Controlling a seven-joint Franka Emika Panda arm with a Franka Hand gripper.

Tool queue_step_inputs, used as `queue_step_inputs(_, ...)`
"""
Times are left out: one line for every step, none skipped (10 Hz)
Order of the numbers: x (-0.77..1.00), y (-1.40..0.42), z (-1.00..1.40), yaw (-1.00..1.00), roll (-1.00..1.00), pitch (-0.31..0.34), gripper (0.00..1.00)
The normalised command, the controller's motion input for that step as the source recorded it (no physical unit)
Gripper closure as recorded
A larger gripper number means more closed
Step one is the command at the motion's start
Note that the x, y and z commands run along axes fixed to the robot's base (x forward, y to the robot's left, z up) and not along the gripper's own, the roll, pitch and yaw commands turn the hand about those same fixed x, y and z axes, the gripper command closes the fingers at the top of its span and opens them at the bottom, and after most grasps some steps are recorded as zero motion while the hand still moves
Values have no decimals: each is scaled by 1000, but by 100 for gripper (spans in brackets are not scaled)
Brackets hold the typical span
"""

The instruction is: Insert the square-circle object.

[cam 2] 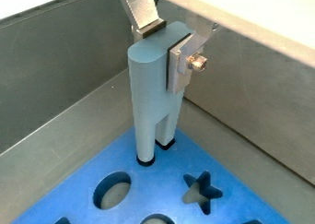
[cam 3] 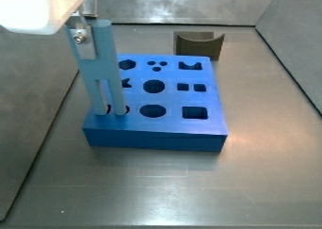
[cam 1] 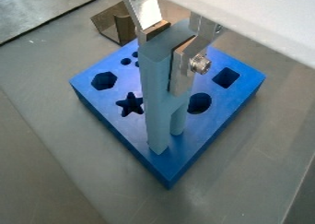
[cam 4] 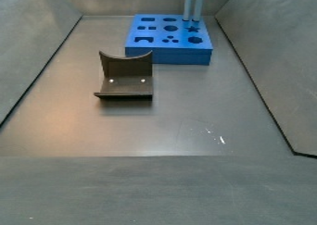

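The square-circle object [cam 1: 160, 99] is a tall pale blue peg with one rounded side and one flat side. It is upright with its lower end just above its holes at a corner of the blue board [cam 1: 135, 135], as the wrist view [cam 2: 150, 99] and both side views [cam 3: 101, 73] [cam 4: 194, 5] show. My gripper [cam 1: 167, 45] is shut on the peg's top, one pad on each side [cam 2: 165, 43]. In a side view the gripper [cam 3: 83, 35] is above the board's near left corner [cam 3: 164, 134].
The dark olive-brown fixture [cam 4: 124, 76], with a curved scoop, stands on the grey floor apart from the board [cam 4: 186, 53]; it also shows behind the board [cam 3: 195, 44] [cam 1: 117, 25]. Grey walls enclose the floor. The board has several other shaped holes.
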Motion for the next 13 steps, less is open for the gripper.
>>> queue_step_inputs(314,0,-283,-77,89,29,100)
queue_step_inputs(249,0,-289,-77,60,11,100)
queue_step_inputs(100,6,-360,-37,0,0,100)
queue_step_inputs(43,43,-369,-14,0,0,100)
queue_step_inputs(31,23,-426,0,0,-23,100)
queue_step_inputs(6,0,-477,0,-3,-53,100)
queue_step_inputs(20,0,-454,0,0,-67,100)
queue_step_inputs(60,0,-434,0,0,-49,100)
queue_step_inputs(66,0,-414,0,0,-44,100)
queue_step_inputs(57,0,-403,0,0,-54,100)
queue_step_inputs(77,0,-377,0,0,-44,100)
queue_step_inputs(143,0,-369,0,11,-14,100)
queue_step_inputs(211,-9,-363,0,41,0,100)
